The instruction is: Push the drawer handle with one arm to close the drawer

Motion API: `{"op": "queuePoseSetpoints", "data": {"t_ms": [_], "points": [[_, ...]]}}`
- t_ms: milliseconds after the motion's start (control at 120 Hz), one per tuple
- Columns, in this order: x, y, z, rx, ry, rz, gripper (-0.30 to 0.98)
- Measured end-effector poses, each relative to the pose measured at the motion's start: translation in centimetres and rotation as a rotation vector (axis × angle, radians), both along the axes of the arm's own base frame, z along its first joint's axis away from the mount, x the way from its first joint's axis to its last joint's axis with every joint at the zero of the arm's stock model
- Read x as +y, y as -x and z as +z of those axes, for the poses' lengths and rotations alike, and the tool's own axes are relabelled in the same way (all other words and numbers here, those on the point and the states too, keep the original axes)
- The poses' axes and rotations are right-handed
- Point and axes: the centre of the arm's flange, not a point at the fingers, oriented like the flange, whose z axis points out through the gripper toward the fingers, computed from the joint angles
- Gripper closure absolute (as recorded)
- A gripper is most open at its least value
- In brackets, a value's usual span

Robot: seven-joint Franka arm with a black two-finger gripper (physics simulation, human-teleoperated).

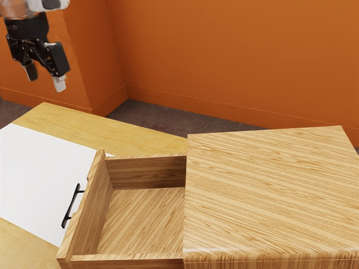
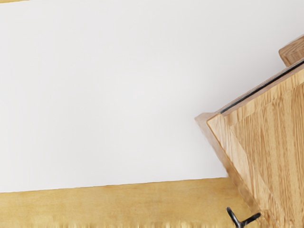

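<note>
Drawer stands open, lower left of the exterior view; black gripper hangs upper left, fingers released, spread apart.

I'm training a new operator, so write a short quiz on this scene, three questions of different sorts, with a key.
1. True or false: the gripper is clear of the drawer handle.
2. What colour is the handle? (a) white (b) black (c) orange
3. Fill in the missing word: the drawer stands ____, so its inside can be seen beside the cabinet top.

Key: 1 true; 2 b; 3 open
</note>
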Motion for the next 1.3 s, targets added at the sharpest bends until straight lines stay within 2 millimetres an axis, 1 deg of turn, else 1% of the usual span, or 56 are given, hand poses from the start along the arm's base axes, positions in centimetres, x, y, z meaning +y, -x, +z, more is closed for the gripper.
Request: {"op": "queuePoseSetpoints", "data": {"t_ms": [67, 142, 233, 325, 367, 417, 550, 658, 767, 800, 1025, 1067, 1175, 1300], "points": [[0.1, 2.9, -3.3, 0.028, -0.009, -0.031, 0.0], [0.0, 5.1, -6.7, 0.037, -0.015, -0.084, 0.0], [-0.2, 7.0, -9.7, 0.019, -0.019, -0.177, 0.0], [0.1, 8.0, -13.1, 0.027, -0.02, -0.276, 0.0], [0.1, 8.8, -14.0, 0.017, -0.02, -0.326, 0.0], [0.0, 9.8, -14.6, -0.001, -0.022, -0.388, 0.0], [-1.4, 10.8, -17.2, 0.015, -0.041, -0.568, 0.0], [-3.1, 12.2, -17.8, -0.004, -0.061, -0.707, 0.0], [-4.0, 13.1, -19.0, 0.0, -0.057, -0.818, 0.02], [-4.1, 13.2, -19.1, 0.002, -0.058, -0.847, 0.06], [-4.8, 13.1, -19.3, -0.018, -0.049, -0.995, 0.47], [-5.3, 13.2, -19.4, -0.018, -0.048, -1.02, 0.53], [-6.0, 13.3, -19.8, -0.017, -0.032, -1.067, 0.65], [-6.5, 13.3, -20.1, -0.014, -0.017, -1.116, 0.72]]}}
